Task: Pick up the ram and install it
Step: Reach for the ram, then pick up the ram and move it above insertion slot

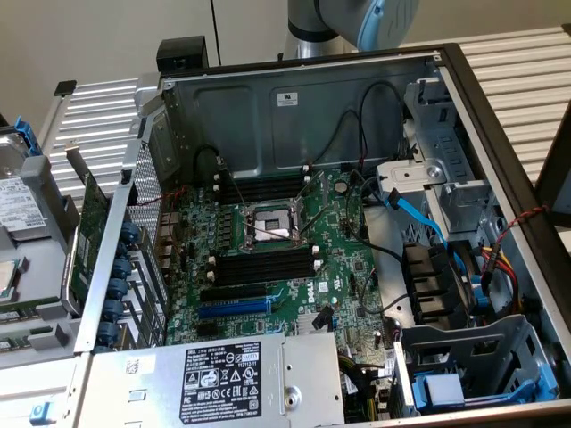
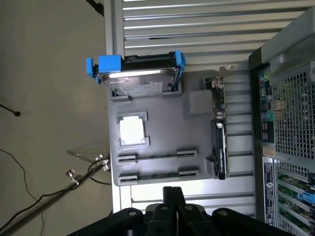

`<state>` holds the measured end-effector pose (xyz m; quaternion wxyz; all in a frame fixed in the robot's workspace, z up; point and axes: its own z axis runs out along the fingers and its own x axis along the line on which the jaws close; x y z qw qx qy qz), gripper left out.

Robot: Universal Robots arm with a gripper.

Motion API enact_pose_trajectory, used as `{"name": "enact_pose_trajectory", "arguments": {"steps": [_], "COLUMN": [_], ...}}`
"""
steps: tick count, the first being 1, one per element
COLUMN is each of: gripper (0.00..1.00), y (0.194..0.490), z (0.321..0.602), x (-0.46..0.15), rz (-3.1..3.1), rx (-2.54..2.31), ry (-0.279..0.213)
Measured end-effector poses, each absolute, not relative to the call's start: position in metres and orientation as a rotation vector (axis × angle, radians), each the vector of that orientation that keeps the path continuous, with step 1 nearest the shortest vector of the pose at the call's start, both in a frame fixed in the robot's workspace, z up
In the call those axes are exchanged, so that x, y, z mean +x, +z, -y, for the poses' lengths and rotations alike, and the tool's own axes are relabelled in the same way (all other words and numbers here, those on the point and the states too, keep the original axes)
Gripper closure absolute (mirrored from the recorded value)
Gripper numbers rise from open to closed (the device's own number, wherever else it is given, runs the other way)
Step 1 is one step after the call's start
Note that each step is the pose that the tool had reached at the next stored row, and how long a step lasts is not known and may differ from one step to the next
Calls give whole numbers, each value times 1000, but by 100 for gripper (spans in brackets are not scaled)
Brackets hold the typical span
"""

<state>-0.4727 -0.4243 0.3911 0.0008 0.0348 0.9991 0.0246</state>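
Two ram sticks (image 2: 157, 156) stand on edge in clip holders on a grey tray (image 2: 162, 128); the second ram stick (image 2: 157, 173) sits closest to my gripper. My gripper (image 2: 173, 190) hangs high above the tray's edge beside them, fingers shut with nothing between them. In the exterior view the tray (image 1: 40, 267) sits at the left, outside the open computer case, and the ram (image 1: 20, 314) shows as a thin green strip. Black memory slots (image 1: 263, 266) flank the processor socket (image 1: 268, 223) on the motherboard. Part of my arm (image 1: 357, 18) shows above the case.
On the tray also sit a hard drive in a blue bracket (image 2: 138, 73), a processor chip (image 2: 132, 130) and a green expansion card on edge (image 2: 220, 132). The case wall (image 1: 116, 259), cables (image 1: 419, 214) and a power supply (image 1: 223, 374) crowd the motherboard.
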Motion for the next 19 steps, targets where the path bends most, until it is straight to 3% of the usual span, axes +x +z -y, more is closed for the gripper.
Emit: {"name": "enact_pose_trajectory", "arguments": {"steps": [19], "gripper": [89], "y": [391], "z": [424], "x": [-476], "rz": [-3136], "rx": [-229], "ry": [77]}}
